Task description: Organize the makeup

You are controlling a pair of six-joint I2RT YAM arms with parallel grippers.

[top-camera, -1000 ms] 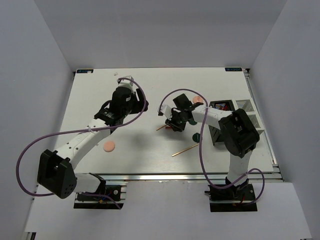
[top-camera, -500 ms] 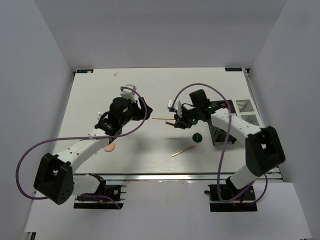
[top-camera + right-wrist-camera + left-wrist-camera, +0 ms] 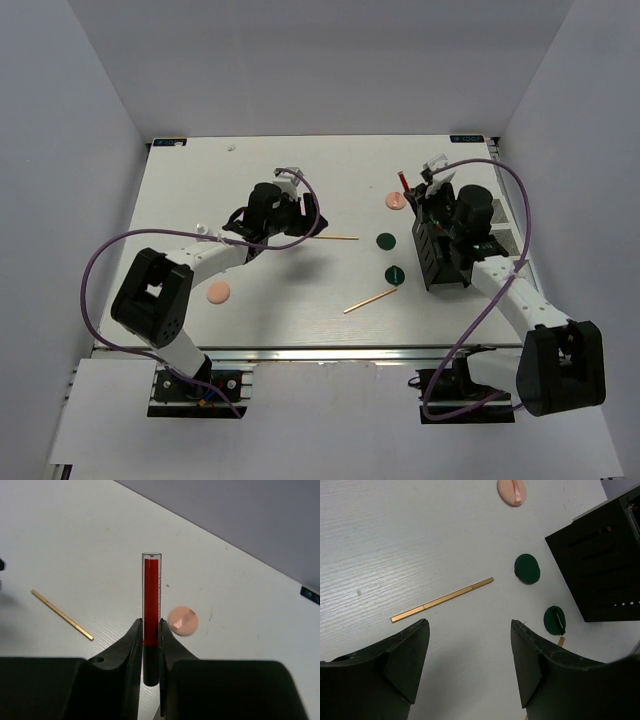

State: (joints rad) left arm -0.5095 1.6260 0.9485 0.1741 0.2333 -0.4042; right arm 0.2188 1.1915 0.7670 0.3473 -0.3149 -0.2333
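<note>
My right gripper (image 3: 151,627) is shut on a slim red tube with a black cap (image 3: 151,595), which it holds lengthwise above the table beside a peach disc (image 3: 182,620). From above, the tube (image 3: 402,179) sticks out past the right gripper (image 3: 412,190) near the black box (image 3: 440,255). My left gripper (image 3: 470,626) is open and holds nothing, a little short of a thin tan stick (image 3: 442,600). Two dark green discs (image 3: 527,568) (image 3: 554,620) lie beyond it. The overhead view also shows the left gripper (image 3: 308,226), that stick (image 3: 336,238) and a second stick (image 3: 370,300).
The black-and-white compartment box (image 3: 497,228) stands at the right, under my right arm. Another peach disc (image 3: 218,292) lies at the near left, beside my left arm. A small white item (image 3: 232,147) sits by the far edge.
My right arm has swung from the table's middle to the box side, carrying the red tube. My left gripper has travelled right, towards the tan stick, and has stayed open.
</note>
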